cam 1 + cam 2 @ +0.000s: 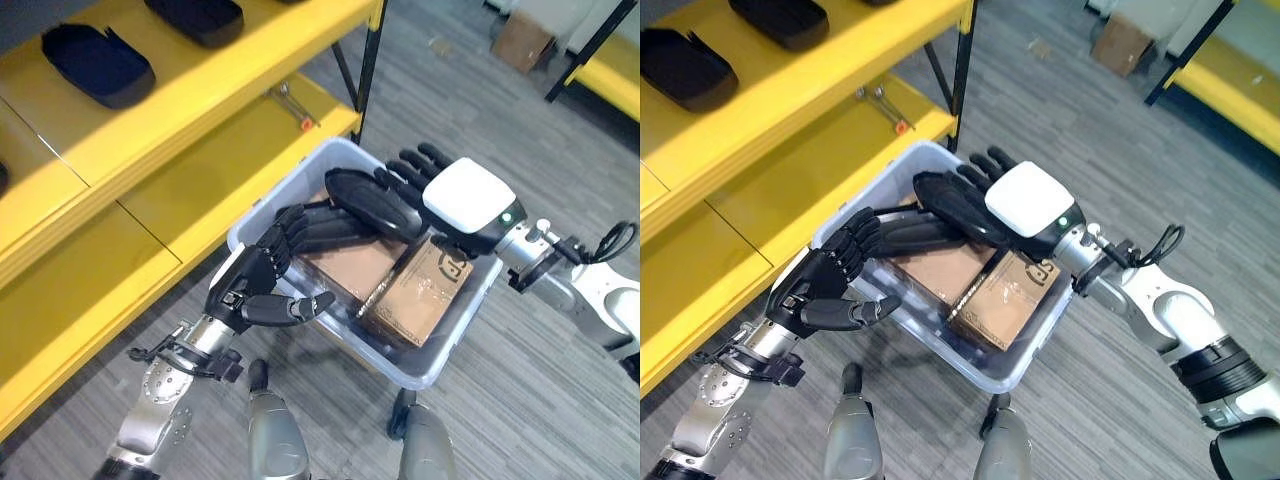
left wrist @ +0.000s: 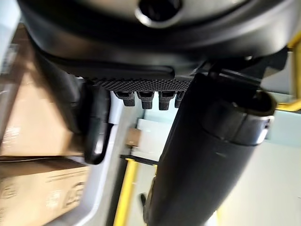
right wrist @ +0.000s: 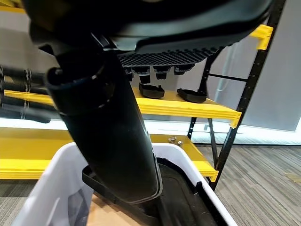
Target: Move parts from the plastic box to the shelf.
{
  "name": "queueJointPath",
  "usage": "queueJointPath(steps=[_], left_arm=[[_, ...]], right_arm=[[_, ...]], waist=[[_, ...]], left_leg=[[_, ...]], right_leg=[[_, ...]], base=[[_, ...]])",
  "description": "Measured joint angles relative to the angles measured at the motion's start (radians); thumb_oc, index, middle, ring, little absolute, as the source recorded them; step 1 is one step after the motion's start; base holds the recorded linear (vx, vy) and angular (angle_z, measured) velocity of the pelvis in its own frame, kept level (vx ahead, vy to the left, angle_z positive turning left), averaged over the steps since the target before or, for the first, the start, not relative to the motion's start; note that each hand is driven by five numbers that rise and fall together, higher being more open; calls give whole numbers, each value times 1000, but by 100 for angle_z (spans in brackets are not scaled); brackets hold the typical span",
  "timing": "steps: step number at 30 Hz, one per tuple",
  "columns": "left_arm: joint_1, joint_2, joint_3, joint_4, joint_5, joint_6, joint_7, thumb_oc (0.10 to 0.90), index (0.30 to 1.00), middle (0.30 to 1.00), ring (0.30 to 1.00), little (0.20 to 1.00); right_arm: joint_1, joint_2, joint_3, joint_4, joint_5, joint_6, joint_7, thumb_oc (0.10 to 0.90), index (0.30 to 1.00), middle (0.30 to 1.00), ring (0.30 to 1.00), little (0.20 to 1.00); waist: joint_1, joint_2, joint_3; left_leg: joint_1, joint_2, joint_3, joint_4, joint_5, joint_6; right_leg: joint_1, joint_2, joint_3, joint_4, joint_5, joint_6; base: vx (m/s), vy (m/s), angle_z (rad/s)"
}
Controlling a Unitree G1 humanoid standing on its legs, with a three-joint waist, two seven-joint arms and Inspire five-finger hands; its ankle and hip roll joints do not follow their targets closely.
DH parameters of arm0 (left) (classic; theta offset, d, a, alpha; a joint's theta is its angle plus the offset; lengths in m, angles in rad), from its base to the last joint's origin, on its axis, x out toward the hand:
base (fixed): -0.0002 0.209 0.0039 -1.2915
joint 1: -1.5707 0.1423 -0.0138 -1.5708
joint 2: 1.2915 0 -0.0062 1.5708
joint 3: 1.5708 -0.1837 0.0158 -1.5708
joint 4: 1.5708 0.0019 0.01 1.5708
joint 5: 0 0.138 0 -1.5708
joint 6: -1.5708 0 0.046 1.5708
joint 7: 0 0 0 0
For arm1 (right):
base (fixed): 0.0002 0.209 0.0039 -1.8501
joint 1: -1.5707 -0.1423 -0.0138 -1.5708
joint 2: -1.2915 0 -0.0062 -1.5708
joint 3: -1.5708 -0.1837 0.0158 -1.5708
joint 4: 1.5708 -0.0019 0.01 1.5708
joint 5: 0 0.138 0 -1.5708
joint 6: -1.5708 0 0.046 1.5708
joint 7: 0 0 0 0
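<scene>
Grey carpet floor [image 1: 520, 130], yellow shelf [image 1: 150, 150], plastic box [image 1: 455, 340], cardboard carton [image 1: 525, 40]

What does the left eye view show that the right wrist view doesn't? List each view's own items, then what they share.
Left eye view alone: the left hand with straight fingers reaching into the box, two cardboard boxes lying inside it, and the right hand's white back cover. Right wrist view alone: the grey wall behind the rack and the right hand's ridged palm from close up. Both: the plastic box, a black part at the box's top under the right hand, the yellow shelf, and black parts already on an upper shelf.
</scene>
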Motion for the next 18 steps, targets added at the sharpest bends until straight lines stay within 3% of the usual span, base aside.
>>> queueJointPath(steps=[1, 2, 3, 4, 5, 6, 7, 8, 9, 13, 15, 16, 18], left_arm=[[-2, 0, -10, 5, 0, 0, 4, 900, 1000, 1000, 1000, 1000], [-4, -6, -16, 6, 0, 0, 10, 900, 1000, 1000, 1000, 1000], [-7, -12, -19, 10, -1, 0, 10, 900, 1000, 1000, 1000, 1000], [-101, -27, -106, 60, -5, -1, -11, 900, 1000, 1000, 1000, 1000], [-118, -23, -124, 51, -4, -4, -16, 900, 1000, 1000, 1000, 1000], [-89, -12, -124, 24, -4, -6, -27, 900, 1000, 1000, 1000, 1000], [-75, -3, -129, 18, -3, -6, -41, 900, 1000, 1000, 1000, 1000], [-68, 0, -129, 15, -3, -6, -50, 900, 1000, 1000, 1000, 1000], [-69, 14, -128, 11, -3, -5, -53, 900, 1000, 1000, 1000, 1000], [-59, 19, -95, 11, -4, 2, -43, 900, 1000, 1000, 1000, 1000], [-23, 19, -56, 3, -5, 2, -6, 900, 1000, 1000, 1000, 1000], [7, 15, -23, -10, -5, 1, -3, 900, 1000, 1000, 1000, 1000], [19, 13, 2, -18, -4, 2, -6, 900, 1000, 1000, 1000, 1000]], right_arm=[[-14, -35, 7, -17, 1, 7, 23, 900, 1000, 1000, 1000, 1000], [-7, -64, 14, -30, 1, 16, 39, 900, 1000, 1000, 1000, 1000], [6, -70, 15, -31, 1, 25, 48, 900, 1000, 1000, 1000, 1000], [126, -165, -27, -53, 2, 55, 55, 900, 1000, 1000, 1000, 1000], [146, -195, -25, -49, 1, 53, 68, 900, 1000, 1000, 1000, 1000], [150, -182, -24, -39, 1, 54, 84, 900, 1000, 1000, 1000, 1000], [151, -167, -24, -39, 1, 63, 86, 900, 1000, 1000, 1000, 1000], [150, -164, -24, -40, 2, 66, 86, 900, 1000, 1000, 1000, 1000], [150, -165, -23, -38, 2, 71, 87, 900, 1000, 1000, 1000, 1000], [101, -157, 31, -14, 3, 73, 94, 900, 1000, 1000, 1000, 1000], [2, -139, 118, 6, 5, 50, 93, 900, 1000, 1000, 1000, 1000], [-47, -139, 151, 6, 7, 39, 93, 900, 1000, 1000, 1000, 1000], [-48, -139, 148, 0, 23, 39, 91, 900, 1000, 1000, 1000, 1000]], waist=[[-17, 5, 0], [-27, 7, 1], [-32, 12, 1], [-90, 65, 8], [-87, 76, 10], [-45, 70, 9], [-40, 75, 7], [-48, 82, 3], [-67, 74, 7], [-57, 60, 11], [-2, 40, 11], [5, 39, 11], [-11, 29, 4]], left_leg=[[4, -4, 19, -47, 43, 40], [-8, -3, 85, -49, 96, 68], [-24, -6, 130, -40, 133, 79], [-99, -5, 280, -32, 316, 2], [-102, 4, 300, -52, 333, 1], [-65, 0, 293, -33, 222, -4], [-23, -6, 296, 4, 116, -10], [0, -18, 298, -1, 57, -39], [5, -40, 296, -7, 68, -72], [39, -54, 267, -8, 65, -69], [80, -67, 76, 9, 44, -61], [95, -64, -22, 20, 1, -71], [108, -54, -31, 22, -38, -115]], right_leg=[[-12, -6, -18, 20, -17, -8], [-10, -15, -42, 25, -28, -14], [3, -16, -58, 30, -38, -9], [95, -33, -187, -27, -69, -37], [110, -43, -211, -39, -69, -44], [105, -47, -195, -36, -70, -49], [107, -50, -187, -32, -65, -42], [109, -51, -188, -23, -64, -29], [109, -65, -182, -7, -66, -14], [133, -57, -155, -60, -39, 0], [124, -32, -56, -78, -14, -6], [121, -19, -22, -79, -6, -1], [120, -11, -11, -74, -5, 5]], base=[[42, -220, 41], [16, -214, 57], [9, -122, 188], [-24, 15, 200], [-6, 43, 158], [48, -29, -3], [47, -41, -28], [119, -53, 8], [83, -32, 15], [128, -11, -22], [101, -34, -115], [111, -46, -96], [48, -25, -33]])
